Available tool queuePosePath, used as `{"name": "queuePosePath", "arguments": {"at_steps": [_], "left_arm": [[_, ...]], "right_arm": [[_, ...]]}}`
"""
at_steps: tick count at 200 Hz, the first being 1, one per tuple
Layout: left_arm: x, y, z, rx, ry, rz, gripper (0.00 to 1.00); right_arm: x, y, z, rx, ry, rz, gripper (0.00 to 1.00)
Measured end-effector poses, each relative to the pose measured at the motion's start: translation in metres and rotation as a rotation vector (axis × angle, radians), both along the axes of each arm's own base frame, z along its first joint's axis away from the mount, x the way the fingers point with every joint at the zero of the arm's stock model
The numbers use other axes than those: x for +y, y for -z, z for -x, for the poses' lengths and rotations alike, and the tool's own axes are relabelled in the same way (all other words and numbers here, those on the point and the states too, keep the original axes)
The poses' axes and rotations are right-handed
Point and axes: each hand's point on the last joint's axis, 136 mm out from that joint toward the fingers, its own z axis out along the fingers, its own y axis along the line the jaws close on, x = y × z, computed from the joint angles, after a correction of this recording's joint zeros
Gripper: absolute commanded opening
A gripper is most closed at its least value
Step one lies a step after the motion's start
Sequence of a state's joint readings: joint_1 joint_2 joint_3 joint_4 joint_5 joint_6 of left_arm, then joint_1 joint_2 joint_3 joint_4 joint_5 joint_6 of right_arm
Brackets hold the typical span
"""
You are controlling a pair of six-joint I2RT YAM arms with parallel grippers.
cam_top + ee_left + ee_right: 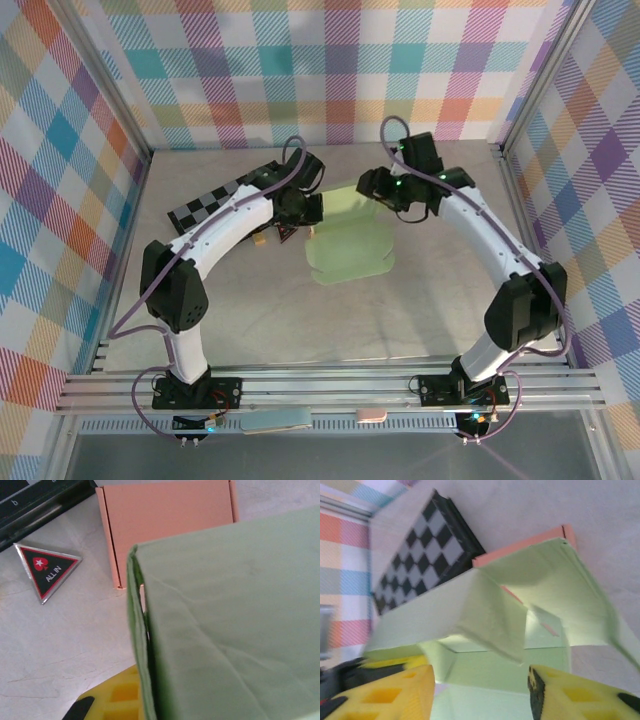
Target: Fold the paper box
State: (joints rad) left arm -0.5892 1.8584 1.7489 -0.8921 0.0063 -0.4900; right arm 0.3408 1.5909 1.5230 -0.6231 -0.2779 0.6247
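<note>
"Top external: fold status?"
"Pale green paper box (348,245) lies between the arms, walls raised, lid flap unfolded (roughly halfway, I judge). Left gripper (303,214) clamps one wall; right gripper (480,695) stands parted, empty."

Pastel plaid walls (340,60) are enclosing three sides. A pale, mottled counter (330,330) is sitting under soft, even light. An aluminium rail frame (330,385) is running along the near edge.
</note>
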Motion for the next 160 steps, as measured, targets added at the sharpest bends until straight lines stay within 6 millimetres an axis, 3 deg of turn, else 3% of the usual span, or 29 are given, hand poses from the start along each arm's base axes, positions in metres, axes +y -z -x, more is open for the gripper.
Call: {"name": "queuePosePath", "arguments": {"at_steps": [30, 44, 58, 84, 110, 137, 160], "left_arm": [[0.007, 0.008, -0.020, 0.050, -0.015, 0.061, 0.00], [0.011, 0.013, -0.028, 0.073, -0.016, 0.085, 0.00], [0.015, 0.016, -0.037, 0.090, -0.010, 0.105, 0.00], [0.018, 0.021, -0.051, 0.105, 0.026, 0.134, 0.00], [0.013, 0.023, -0.061, 0.109, 0.081, 0.177, 0.00], [0.005, 0.027, -0.057, 0.138, 0.133, 0.226, 0.00], [-0.002, 0.029, -0.053, 0.159, 0.166, 0.257, 0.00]], "right_arm": [[-0.051, -0.040, -0.016, -0.065, 0.055, -0.117, 0.58], [-0.076, -0.044, -0.025, -0.068, 0.105, -0.143, 0.55], [-0.087, -0.041, -0.031, -0.050, 0.128, -0.173, 0.52], [-0.086, -0.020, -0.045, 0.007, 0.109, -0.223, 0.45], [-0.073, 0.019, -0.066, 0.101, 0.028, -0.260, 0.43], [-0.061, 0.055, -0.081, 0.154, -0.079, -0.289, 0.42], [-0.053, 0.057, -0.075, 0.156, -0.150, -0.332, 0.42]]}}
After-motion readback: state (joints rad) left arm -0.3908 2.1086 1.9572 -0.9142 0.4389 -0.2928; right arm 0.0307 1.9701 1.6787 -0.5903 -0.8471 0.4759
